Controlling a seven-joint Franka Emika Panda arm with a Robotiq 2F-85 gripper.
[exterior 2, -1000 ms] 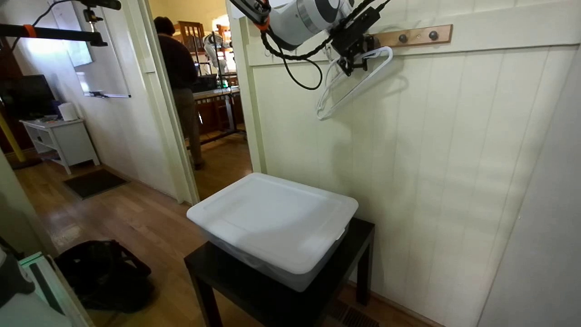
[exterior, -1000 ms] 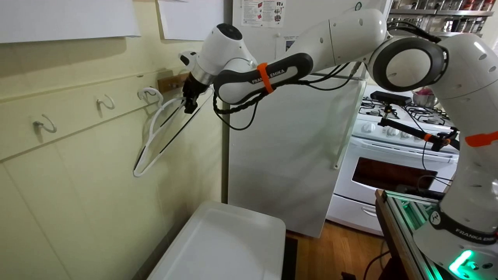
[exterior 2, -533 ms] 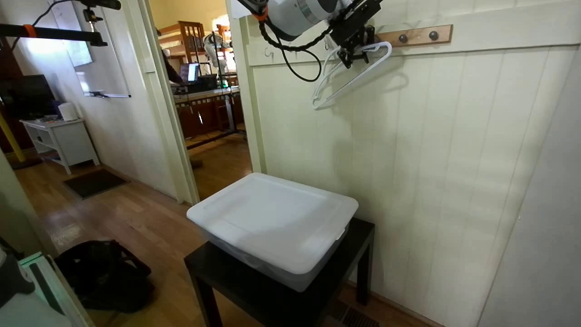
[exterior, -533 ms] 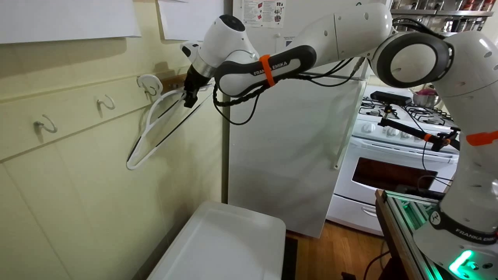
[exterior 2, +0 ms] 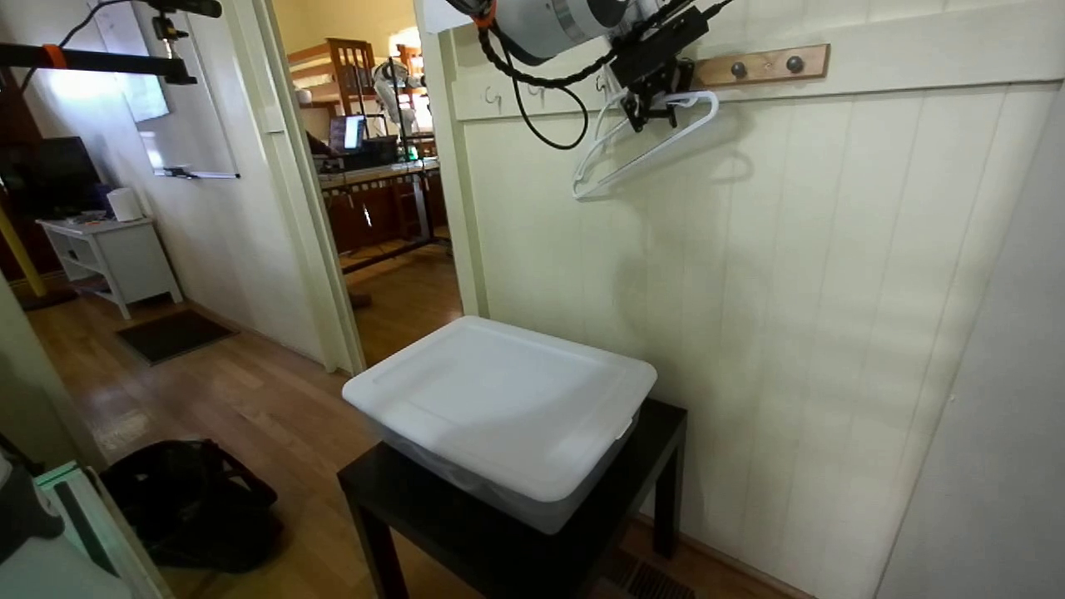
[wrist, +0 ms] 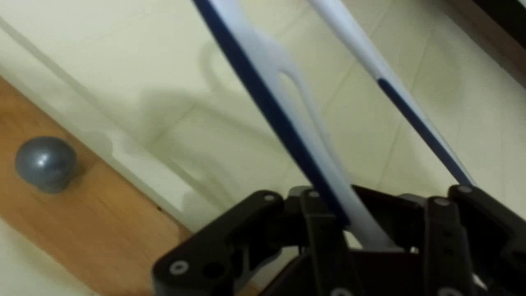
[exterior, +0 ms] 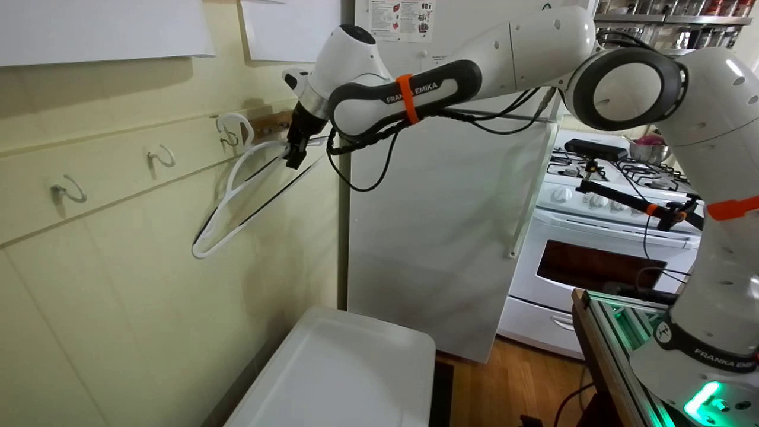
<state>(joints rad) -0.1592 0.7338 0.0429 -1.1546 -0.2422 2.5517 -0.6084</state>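
- Pincer: one, black, pointing toward 6 o'clock in both exterior views; pinching the hanger by an upper arm.
- Hanger: one, white with dark strips; tilted, in the air before the wall. In an exterior view its body lies at 8 o'clock of the pincer; in the wrist view one bar slants from 11 o'clock down to the pincer.
- Curl of the hanger: at 10 o'clock of the pincer, just beside a wall hook; contact cannot be told.
- Two more hooks: metal, on the same wall, toward 9 o'clock.
- Rack: wooden, at 2 o'clock of the pincer in an exterior view; one dark knob at 9 o'clock in the wrist view.
- Arm: white, extending from 2 o'clock.
- Bin: grey, white-lidded, at 7 o'clock, resting on the black side table.
- Fridge: pale, at 4 o'clock.
- Stove: white, between 3 and 4 o'clock, a pot on top.
- Bag: black, on the floor, between 7 and 8 o'clock.
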